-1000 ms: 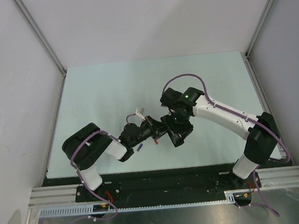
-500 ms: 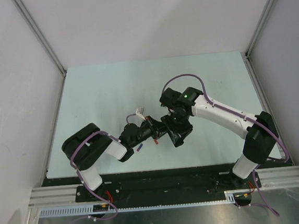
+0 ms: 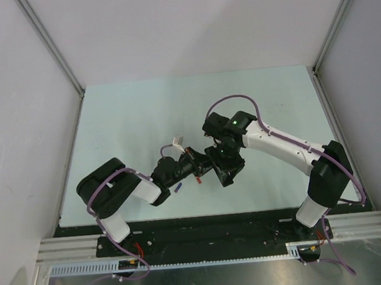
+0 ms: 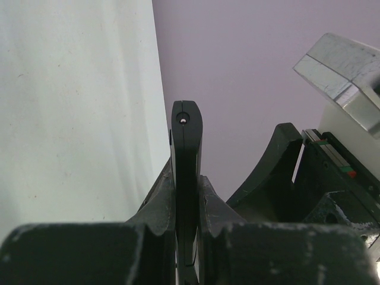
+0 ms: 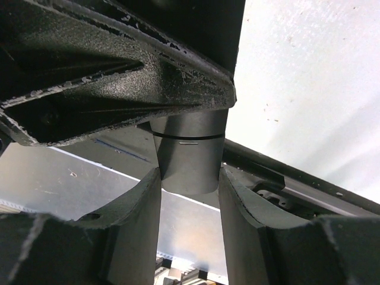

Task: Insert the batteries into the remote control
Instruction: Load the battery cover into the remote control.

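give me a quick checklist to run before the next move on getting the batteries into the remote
1. Remote secured by the left fingers: ok, it is pinched edge-on between both.
2. Right fingers on the remote: ok, they flank it and seem to touch both sides.
3. Battery held in either grip: not ok, none visible.
4. Battery compartment open: cannot tell, only a thin seam shows in the right wrist view.
5. Battery available: ok, a purple-blue battery lies on the table beside the left arm.
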You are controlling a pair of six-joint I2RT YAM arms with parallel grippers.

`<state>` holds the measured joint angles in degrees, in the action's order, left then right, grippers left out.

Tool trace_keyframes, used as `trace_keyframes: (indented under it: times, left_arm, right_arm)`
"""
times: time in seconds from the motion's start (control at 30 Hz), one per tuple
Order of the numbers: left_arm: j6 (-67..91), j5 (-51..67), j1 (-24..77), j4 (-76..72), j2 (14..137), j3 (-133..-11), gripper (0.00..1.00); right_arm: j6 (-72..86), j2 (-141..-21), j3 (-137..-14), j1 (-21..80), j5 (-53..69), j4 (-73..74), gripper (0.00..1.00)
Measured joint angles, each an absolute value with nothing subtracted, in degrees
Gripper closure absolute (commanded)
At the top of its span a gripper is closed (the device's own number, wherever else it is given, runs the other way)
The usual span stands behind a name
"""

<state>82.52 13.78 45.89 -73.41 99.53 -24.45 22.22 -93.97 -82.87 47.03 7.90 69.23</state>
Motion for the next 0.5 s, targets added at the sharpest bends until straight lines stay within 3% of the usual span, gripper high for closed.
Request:
trace_keyframes:
  times: [0.27,0.5]
  left_arm:
    - [82.5,13.5,45.9,-72.2,98.7,-24.4,1.00]
    - [82.5,13.2,45.9,-71.8,98.4,-24.4,1.00]
  right_arm:
    - [22.2,-94.1,-83.0,47.0,7.9,69.1,0.99]
    - [22.2,-94.1,-83.0,47.0,7.9,69.1,0.82]
